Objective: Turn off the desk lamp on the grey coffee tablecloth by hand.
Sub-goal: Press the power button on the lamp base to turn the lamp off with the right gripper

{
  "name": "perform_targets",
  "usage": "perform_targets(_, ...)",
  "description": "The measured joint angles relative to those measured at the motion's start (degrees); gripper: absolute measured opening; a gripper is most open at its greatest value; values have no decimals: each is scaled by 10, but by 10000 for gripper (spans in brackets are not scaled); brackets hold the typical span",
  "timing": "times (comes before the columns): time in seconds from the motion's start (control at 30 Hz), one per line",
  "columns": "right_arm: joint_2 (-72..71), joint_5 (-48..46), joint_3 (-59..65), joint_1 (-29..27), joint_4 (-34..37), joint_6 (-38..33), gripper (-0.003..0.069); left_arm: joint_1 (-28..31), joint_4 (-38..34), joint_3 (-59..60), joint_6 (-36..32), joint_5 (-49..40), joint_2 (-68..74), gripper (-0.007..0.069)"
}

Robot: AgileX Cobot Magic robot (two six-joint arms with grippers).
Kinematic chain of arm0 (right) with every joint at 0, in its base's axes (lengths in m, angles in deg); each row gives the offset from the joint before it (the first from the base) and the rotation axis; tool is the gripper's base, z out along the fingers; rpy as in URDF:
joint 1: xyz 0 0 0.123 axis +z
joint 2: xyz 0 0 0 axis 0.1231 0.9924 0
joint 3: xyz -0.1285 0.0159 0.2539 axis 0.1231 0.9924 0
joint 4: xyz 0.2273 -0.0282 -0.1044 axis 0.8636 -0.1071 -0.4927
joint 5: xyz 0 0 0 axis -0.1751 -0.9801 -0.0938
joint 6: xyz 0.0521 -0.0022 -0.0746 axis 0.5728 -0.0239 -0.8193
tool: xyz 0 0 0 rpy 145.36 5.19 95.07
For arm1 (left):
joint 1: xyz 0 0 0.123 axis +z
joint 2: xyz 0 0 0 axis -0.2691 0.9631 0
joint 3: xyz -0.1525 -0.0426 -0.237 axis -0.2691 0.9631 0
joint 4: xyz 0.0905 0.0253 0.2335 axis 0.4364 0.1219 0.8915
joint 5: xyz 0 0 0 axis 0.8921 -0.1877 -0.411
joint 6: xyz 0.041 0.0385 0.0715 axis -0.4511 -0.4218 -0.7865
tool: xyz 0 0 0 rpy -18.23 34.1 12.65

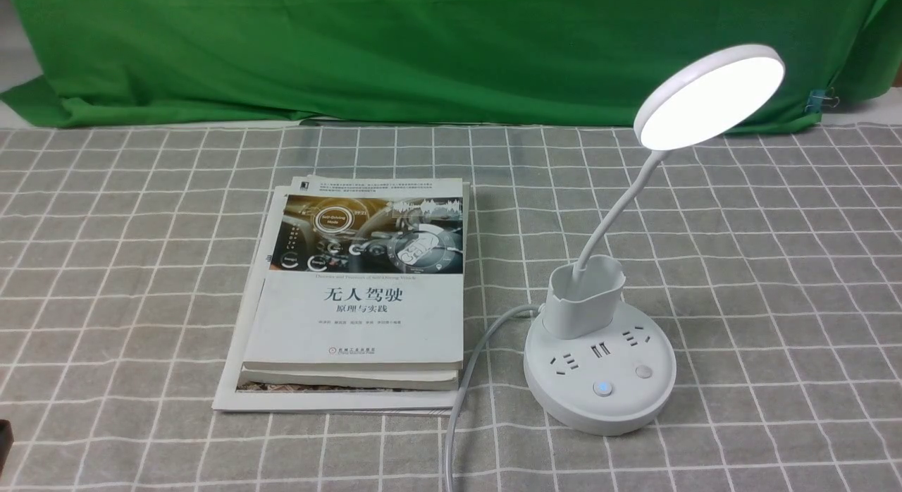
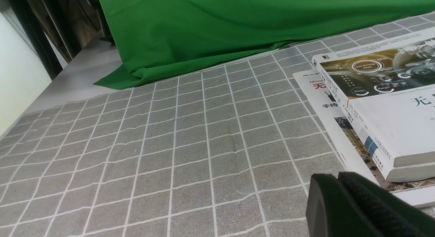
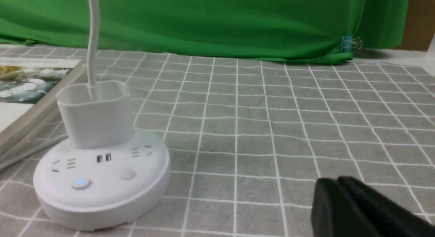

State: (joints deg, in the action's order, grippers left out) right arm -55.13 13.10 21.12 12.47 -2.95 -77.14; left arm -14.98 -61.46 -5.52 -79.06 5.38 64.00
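Note:
The white desk lamp (image 1: 599, 369) stands on the grey coffee tablecloth (image 1: 775, 280) at front right. Its round disc head (image 1: 712, 97) glows, and a button (image 1: 602, 388) on its base is lit blue next to a plain grey button (image 1: 643, 371). The lamp's base also shows in the right wrist view (image 3: 102, 182). My right gripper (image 3: 336, 182) is shut and empty, well above the cloth to the right of the base and apart from it. My left gripper (image 2: 336, 177) is shut and empty, well above the cloth, left of the books.
A stack of books (image 1: 359, 302) lies left of the lamp and also shows in the left wrist view (image 2: 384, 108). The lamp's grey cord (image 1: 465, 379) runs between books and base toward the front edge. A green backdrop cloth (image 1: 423, 48) hangs behind.

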Motion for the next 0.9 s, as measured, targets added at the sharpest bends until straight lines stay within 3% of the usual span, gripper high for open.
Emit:
perform_targets(0.2, 0, 72, 0, 0, 0, 0, 56, 0, 0, 0, 0, 0, 0, 19)
perform_targets(0.57, 0, 370, 0, 0, 1, 42, 55, 0, 0, 0, 0, 0, 0, 19)
perform_targets(0.73, 28, 337, -48, 0, 1, 82, 55, 0, 0, 0, 0, 0, 0, 19)
perform_targets(0.9, 135, 175, -199, 0, 1, 114, 55, 0, 0, 0, 0, 0, 0, 19)
